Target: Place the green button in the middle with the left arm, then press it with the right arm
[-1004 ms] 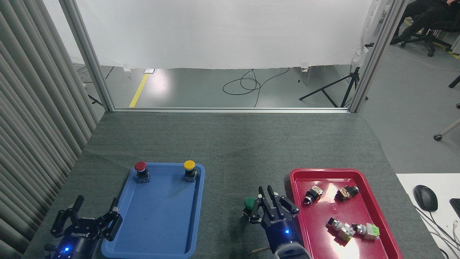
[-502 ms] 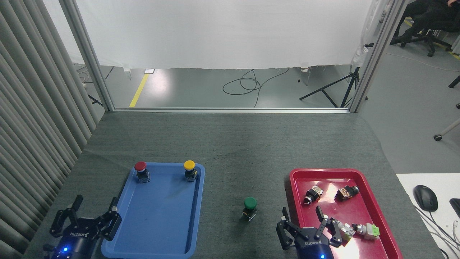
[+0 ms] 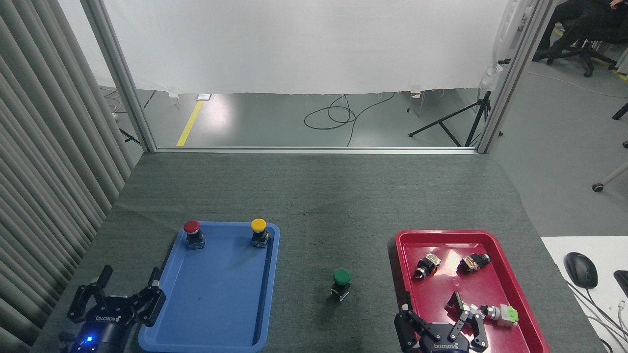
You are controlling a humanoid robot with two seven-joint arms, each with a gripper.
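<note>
The green button point(image 3: 341, 283) stands upright on the grey mat point(image 3: 314, 196) covering the desk, in the gap between the blue tray point(image 3: 216, 338) and the red tray point(image 3: 532, 323), toward the near edge, touched by nothing. It looks small, rigid and light: a smooth domed cap on a squarish black and metal base. The base, with its flat sides, seems the better place to grip; the cap is for pressing, from straight above, since a slanted push could tip so narrow a thing. The felt-like mat should keep it from sliding.

The right tool point(image 3: 441, 328) sits low at the near edge over the red tray's corner, fingers spread wide and empty, well apart from the button. The left tool point(image 3: 115, 306) waits at the near left corner beside the blue tray, also spread wide, holding nothing.

A red button point(image 3: 193, 233) and a yellow button point(image 3: 259, 231) stand at the blue tray's far end. Loose switch parts point(image 3: 483, 314) lie in the red tray. Beyond the desk: a white curtain, floor cables, a tripod.
</note>
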